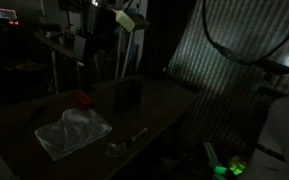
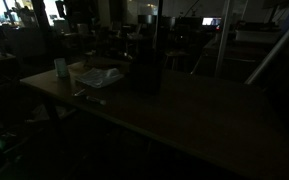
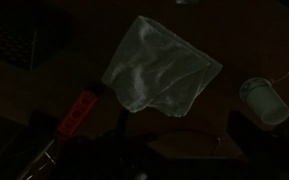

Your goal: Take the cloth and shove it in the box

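The cloth (image 3: pixel 159 70) lies rumpled, near-square, corner toward the wrist view's top; claw opening indiscernible in darkness.

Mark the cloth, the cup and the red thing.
cloth (image 3: pixel 159 75), wrist view, middle of the fabric.
cup (image 3: pixel 265 101), wrist view, its open mouth.
red thing (image 3: pixel 76 113), wrist view, middle of the red stretch.

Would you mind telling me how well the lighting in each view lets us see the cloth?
All three are badly underexposed. In an exterior view the cloth is a pale patch on a dark table; in an exterior view the cloth barely shows; the wrist view shows its folds best, surroundings near black.
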You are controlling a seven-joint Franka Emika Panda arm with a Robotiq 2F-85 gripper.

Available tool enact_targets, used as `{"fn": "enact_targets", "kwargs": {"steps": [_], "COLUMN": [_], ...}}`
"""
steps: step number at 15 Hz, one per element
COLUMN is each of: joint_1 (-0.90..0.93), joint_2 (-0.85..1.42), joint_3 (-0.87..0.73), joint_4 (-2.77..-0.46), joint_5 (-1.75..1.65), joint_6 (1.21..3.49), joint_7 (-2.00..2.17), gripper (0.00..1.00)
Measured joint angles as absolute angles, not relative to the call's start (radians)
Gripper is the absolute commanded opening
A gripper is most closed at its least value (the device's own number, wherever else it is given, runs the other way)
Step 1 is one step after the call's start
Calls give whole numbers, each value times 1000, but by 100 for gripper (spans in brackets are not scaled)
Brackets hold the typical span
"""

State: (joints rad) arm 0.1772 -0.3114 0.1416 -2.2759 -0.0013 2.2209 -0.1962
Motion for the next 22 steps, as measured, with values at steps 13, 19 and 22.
{"fn": "enact_targets", "kwargs": {"steps": [13, 19, 22], "joint_1": [175, 168, 162], "joint_2": [262, 441, 460], "joint_3": [150, 149, 149], "joint_4": [-2085, -2010, -1984], "joint_5": [-96, -116, -116], "joint_6": [2464, 2492, 2487], "joint_7": [-278, -312, -320], "gripper": [100, 73, 50]}}
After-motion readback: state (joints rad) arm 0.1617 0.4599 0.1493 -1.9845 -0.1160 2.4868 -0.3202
